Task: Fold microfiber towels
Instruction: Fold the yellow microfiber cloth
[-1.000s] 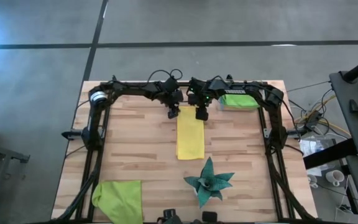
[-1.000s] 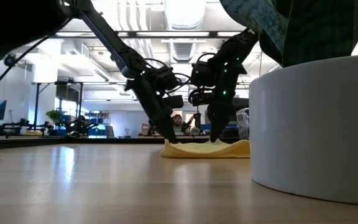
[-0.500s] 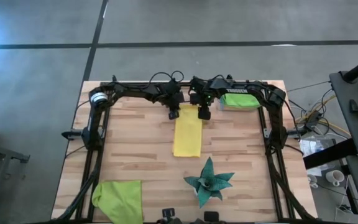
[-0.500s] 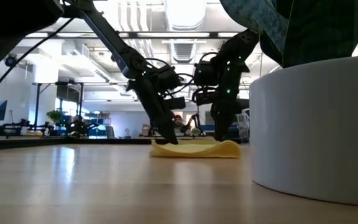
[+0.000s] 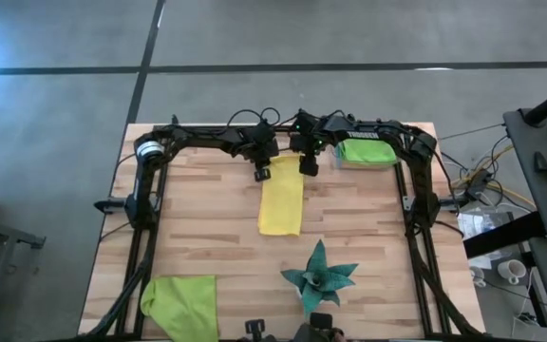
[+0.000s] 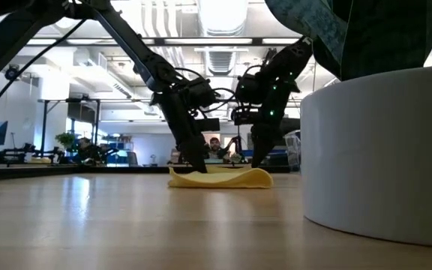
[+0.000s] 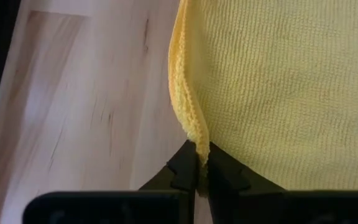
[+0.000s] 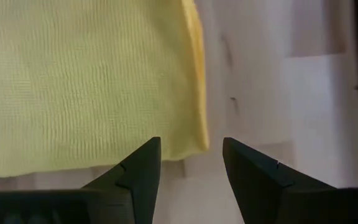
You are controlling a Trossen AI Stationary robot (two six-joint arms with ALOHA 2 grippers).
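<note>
Yellow towel (image 5: 281, 203) lies folded lengthwise at table centre. Left gripper (image 7: 202, 163) pinches its far-left corner; right gripper (image 8: 190, 163), fingers apart, holds nothing. Folded lime towel (image 5: 366, 152) sits far right; the near-left lime towel (image 5: 180, 302) remains unfolded.

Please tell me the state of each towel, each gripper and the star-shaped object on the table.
yellow towel: folded narrow, flat, one corner pinched.
left gripper: shut on that corner.
right gripper: open, released.
folded green towel: at far right.
unfolded green towel: rumpled.
teal star object: untouched.
</note>
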